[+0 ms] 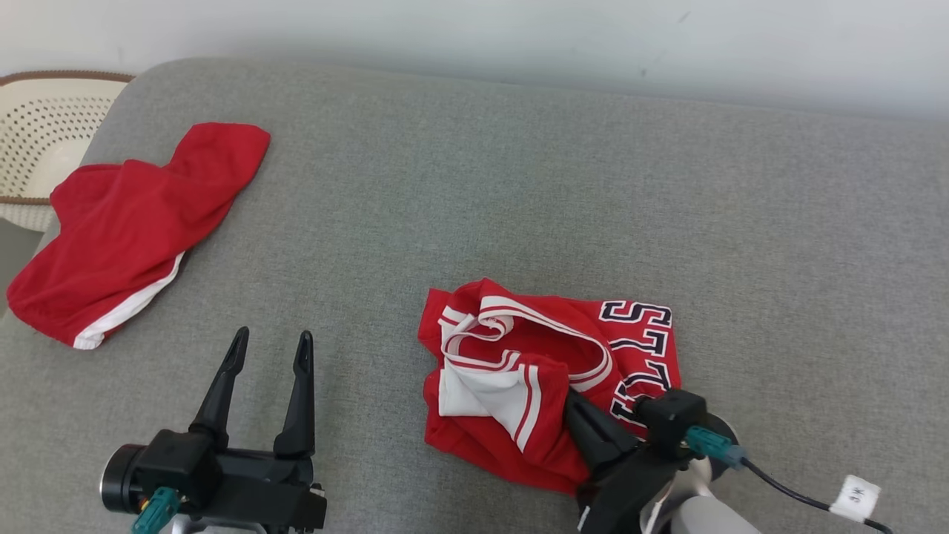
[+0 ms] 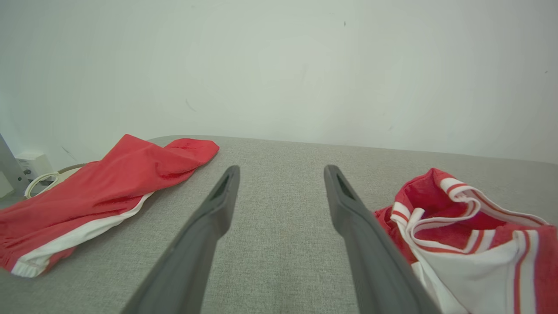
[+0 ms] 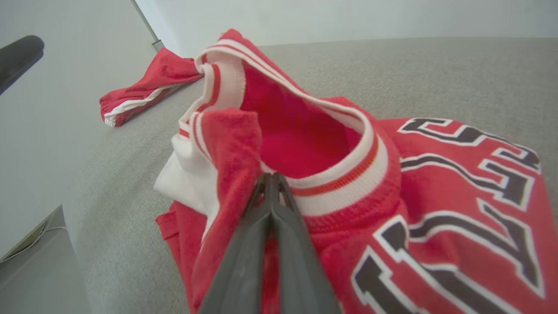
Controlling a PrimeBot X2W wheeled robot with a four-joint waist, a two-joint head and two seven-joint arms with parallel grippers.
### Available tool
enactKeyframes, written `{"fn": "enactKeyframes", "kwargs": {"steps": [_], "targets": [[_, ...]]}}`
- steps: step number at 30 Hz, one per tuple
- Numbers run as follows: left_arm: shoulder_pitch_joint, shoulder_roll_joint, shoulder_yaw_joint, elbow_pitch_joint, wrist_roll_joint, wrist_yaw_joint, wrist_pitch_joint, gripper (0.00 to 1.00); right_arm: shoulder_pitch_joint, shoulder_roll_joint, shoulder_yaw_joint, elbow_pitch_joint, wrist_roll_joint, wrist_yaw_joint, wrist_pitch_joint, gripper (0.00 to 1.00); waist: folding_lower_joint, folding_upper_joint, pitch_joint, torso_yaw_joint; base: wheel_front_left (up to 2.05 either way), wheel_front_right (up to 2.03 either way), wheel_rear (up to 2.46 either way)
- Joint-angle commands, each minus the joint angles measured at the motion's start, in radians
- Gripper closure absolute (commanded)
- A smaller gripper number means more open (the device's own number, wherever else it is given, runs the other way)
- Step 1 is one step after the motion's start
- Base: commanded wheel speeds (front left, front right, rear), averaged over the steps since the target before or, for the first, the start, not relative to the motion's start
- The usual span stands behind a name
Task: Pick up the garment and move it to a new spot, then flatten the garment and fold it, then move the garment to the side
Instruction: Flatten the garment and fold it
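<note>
- Right hand: fingers pressed together, pinching a fold of the red jersey right at the white-and-red collar trim. Looks like a solid bite, but how much cloth is actually between the fingers I can't tell.
- The jersey sits bunched up on the grey cushioned surface, near the front edge and over to the robot's right. It isn't lifted, it's lying in a heap.
- Left hand: fingers spread wide, holding nothing, hovering over bare surface just left of the jersey.
- So progress-wise I'd say we're at the very start: grabbed but not picked up. Moving it, flattening, folding and shifting it aside are all left to do.
- Further out there's a second red garment with a white stripe at the far left, next to a perforated basket. Could be shorts, hard to say.
- Hidden stuff: the jersey's lettering is crumpled and partly under the right hand, so unreadable, and the underside layers are out of sight.
</note>
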State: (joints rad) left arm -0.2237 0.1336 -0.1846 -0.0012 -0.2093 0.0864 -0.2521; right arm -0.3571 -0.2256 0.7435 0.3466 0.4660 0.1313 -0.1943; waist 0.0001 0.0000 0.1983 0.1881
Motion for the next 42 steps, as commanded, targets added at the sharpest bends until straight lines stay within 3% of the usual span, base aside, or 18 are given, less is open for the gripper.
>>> {"fn": "enactKeyframes", "kwargs": {"steps": [1, 15, 20, 25, 34, 38, 40, 41, 42], "targets": [[-0.004, -0.002, 0.0, 0.002, -0.005, -0.001, -0.006, 0.0, -0.013, 0.007, 0.016, 0.012, 0.009, -0.001, -0.01, 1.0, -0.0001, 0.0, 0.007, 0.007, 0.0, 0.0, 0.0], [-0.012, -0.002, 0.002, 0.008, -0.004, 0.004, -0.011, 0.0, -0.14, 0.059, 0.349, 0.092, 0.143, -0.001, -0.055, 1.0, -0.0001, 0.0, 0.014, -0.012, 0.0, 0.0, 0.0], [-0.006, 0.002, 0.008, 0.01, -0.004, 0.01, -0.012, 0.0, -0.169, 0.036, 0.344, 0.032, 0.146, -0.001, -0.071, 1.0, -0.0001, 0.0, 0.005, -0.031, 0.0, 0.0, 0.0], [0.011, 0.012, 0.019, 0.008, -0.008, 0.012, -0.012, 0.0, -0.13, 0.0, 0.217, -0.073, 0.105, -0.001, -0.071, 1.0, -0.0001, 0.0, -0.018, -0.059, 0.0, 0.0, 0.0], [0.033, 0.033, 0.028, -0.003, -0.002, 0.024, -0.001, 0.0, 0.006, -0.051, -0.142, -0.219, -0.004, -0.001, -0.072, 1.0, -0.0001, 0.0, -0.057, -0.11, 0.0, 0.0, 0.0], [0.043, 0.041, 0.028, -0.011, -0.001, 0.029, 0.009, 0.0, 0.075, -0.042, -0.301, -0.239, -0.05, -0.001, -0.052, 1.0, -0.0001, 0.0, -0.076, -0.127, 0.0, 0.0, 0.0], [0.045, 0.044, 0.029, -0.016, -0.001, 0.033, 0.012, 0.0, 0.101, -0.027, -0.371, -0.255, -0.08, -0.001, -0.04, 0.47, -0.0001, 0.0, -0.086, -0.133, 0.0, 0.0, 0.0], [0.048, 0.046, 0.03, -0.019, -0.002, 0.036, 0.017, 0.0, 0.12, -0.019, -0.404, -0.26, -0.093, -0.001, -0.029, 0.03, -0.0001, 0.0, -0.09, -0.136, 0.0, 0.0, 0.0], [0.052, 0.048, 0.031, -0.021, -0.003, 0.038, 0.019, 0.0, 0.137, -0.014, -0.435, -0.268, -0.109, -0.001, -0.023, 0.0, -0.0001, 0.0, -0.094, -0.139, 0.0, 0.0, 0.0]]}}
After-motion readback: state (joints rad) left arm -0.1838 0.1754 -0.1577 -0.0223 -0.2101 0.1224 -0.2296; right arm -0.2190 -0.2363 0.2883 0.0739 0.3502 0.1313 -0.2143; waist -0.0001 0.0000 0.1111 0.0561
